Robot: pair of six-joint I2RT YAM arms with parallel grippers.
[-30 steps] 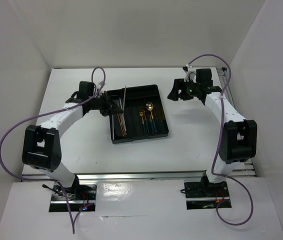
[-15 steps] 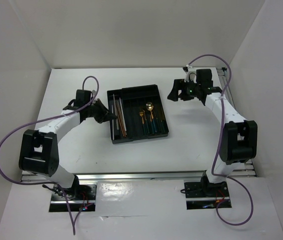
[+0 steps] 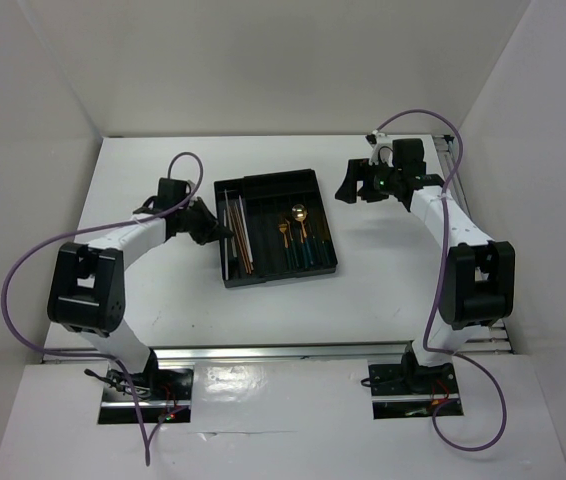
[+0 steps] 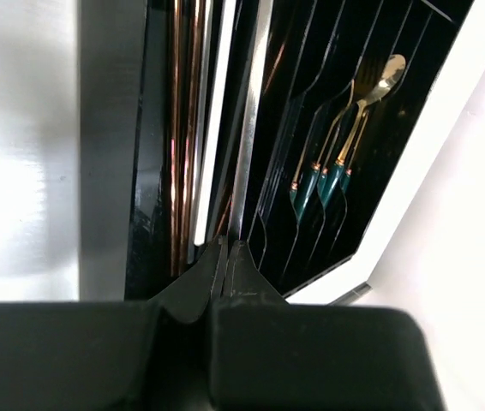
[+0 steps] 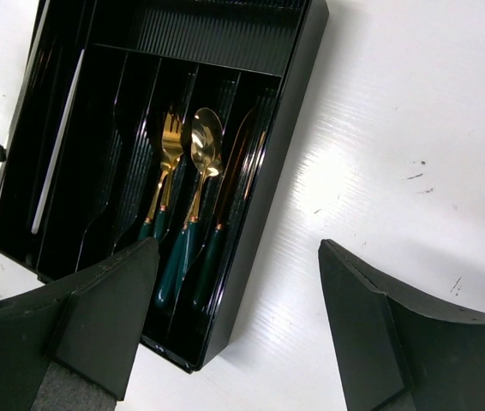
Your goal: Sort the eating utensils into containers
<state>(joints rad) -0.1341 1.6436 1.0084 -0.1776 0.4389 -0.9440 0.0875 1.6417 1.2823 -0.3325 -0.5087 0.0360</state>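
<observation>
The black cutlery tray (image 3: 281, 184) lies mid-table, and its long compartments are the containers. Copper-brown chopsticks (image 3: 244, 236) rest in its left compartment. Gold-headed utensils with green handles (image 3: 298, 240) fill the right compartments. My left gripper (image 3: 221, 230) sits at the tray's left side. In the left wrist view it (image 4: 228, 244) is shut on a silver chopstick (image 4: 251, 128), which is held above the left compartment and its copper chopsticks (image 4: 182, 128). My right gripper (image 3: 346, 190) hovers open just right of the tray's far corner. In its own view it (image 5: 238, 248) holds nothing, with forks and a spoon (image 5: 187, 197) below.
White walls close in the table on three sides. The tray's cross compartment (image 5: 200, 34) at its far end holds nothing. Bare white tabletop (image 5: 397, 154) lies right of the tray rim (image 5: 290, 128). Purple cables loop off both arms.
The left gripper has brought the silver chopstick down from standing above the tray to being held just above the left compartment, and its arm has drawn left. The right arm has stayed put.
</observation>
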